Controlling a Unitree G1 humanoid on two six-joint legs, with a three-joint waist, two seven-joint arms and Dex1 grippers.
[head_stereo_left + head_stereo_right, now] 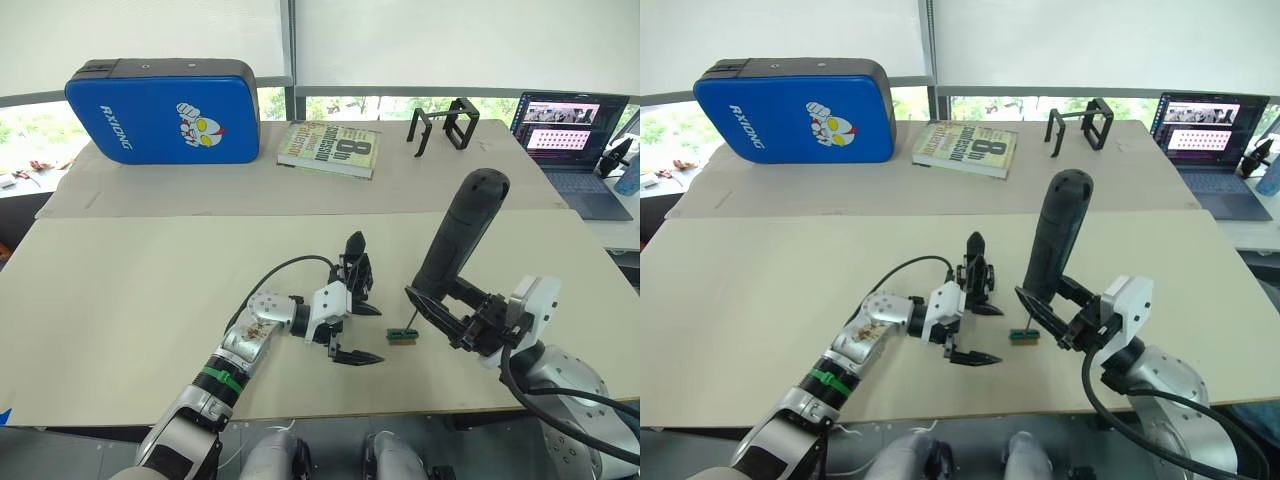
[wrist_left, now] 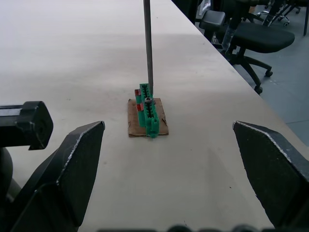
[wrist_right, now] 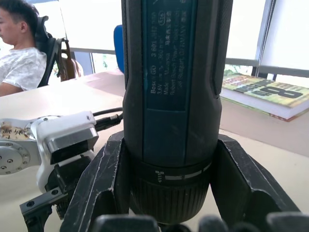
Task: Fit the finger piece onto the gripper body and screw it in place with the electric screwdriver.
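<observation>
The gripper body (image 1: 357, 275) stands on the table as a small black block, with a pointed black blade, seemingly the finger piece (image 1: 355, 245), rising from its top. My left gripper (image 1: 370, 332) is open just in front of it, one finger beside the body and nothing between the fingers (image 2: 72, 164). The body's edge (image 2: 26, 126) lies outside that finger. My right gripper (image 1: 432, 306) is shut on the electric screwdriver (image 1: 462, 235), held upright and slightly tilted. Its thin bit (image 2: 147, 43) comes down onto a tiny green block (image 2: 147, 112).
The green block (image 1: 403, 335) sits on a brown card scrap near the table's front edge. At the back lie a blue case (image 1: 165, 110), a book (image 1: 330, 148), open black frames (image 1: 447, 125) and a laptop (image 1: 575, 135). A seated person (image 3: 21, 53) is beyond the table.
</observation>
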